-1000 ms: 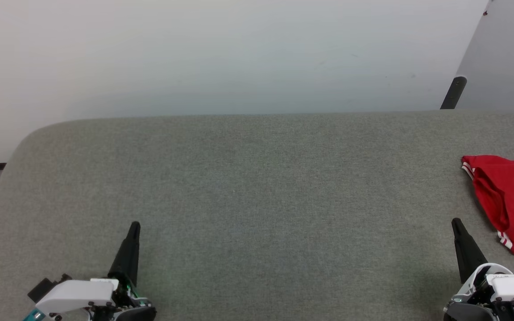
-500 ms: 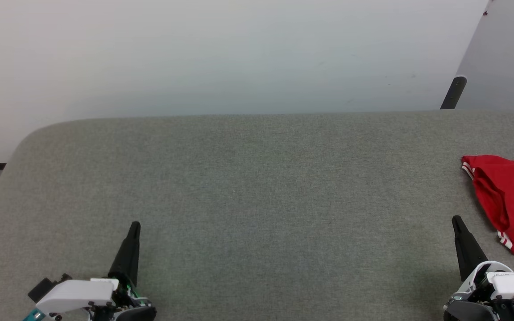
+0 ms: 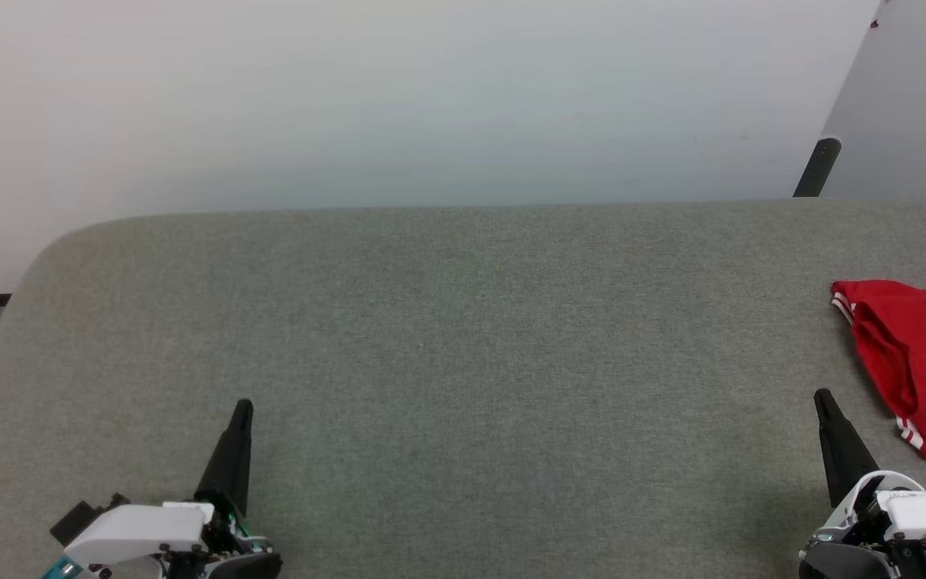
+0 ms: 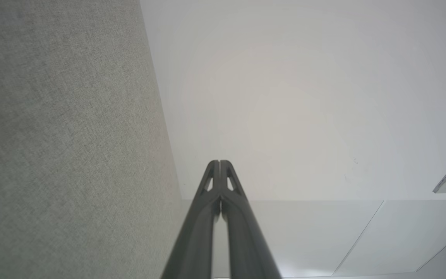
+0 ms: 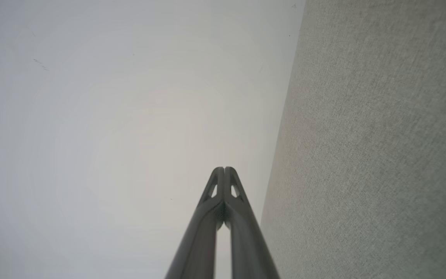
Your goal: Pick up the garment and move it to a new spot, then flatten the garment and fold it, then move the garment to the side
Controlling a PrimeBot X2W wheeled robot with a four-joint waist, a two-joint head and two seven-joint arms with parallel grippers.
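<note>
Standstill – claws parked, shirt off at the right edge

Change over the last second: none in the shirt or the left claw (image 3: 243, 408); the right claw (image 3: 820, 399) has crept a shade up the frame, if at all. Both claws are clenched with fingers pressed together and nothing between them, low at the lower left and lower right of the head view. No step is in hand, so the robot is probably either waiting to begin or already finished.

The shirt (image 3: 917, 350) lies on the grey bench (image 3: 463, 322) at the middle right, cut off by the frame edge, near the right claw but not touching it. Red cloth, loosely doubled over, with ridges. Red-and-white striped trim shows at its upper-left corner and lower edge. Whether it is neatly folded cannot be told.
</note>
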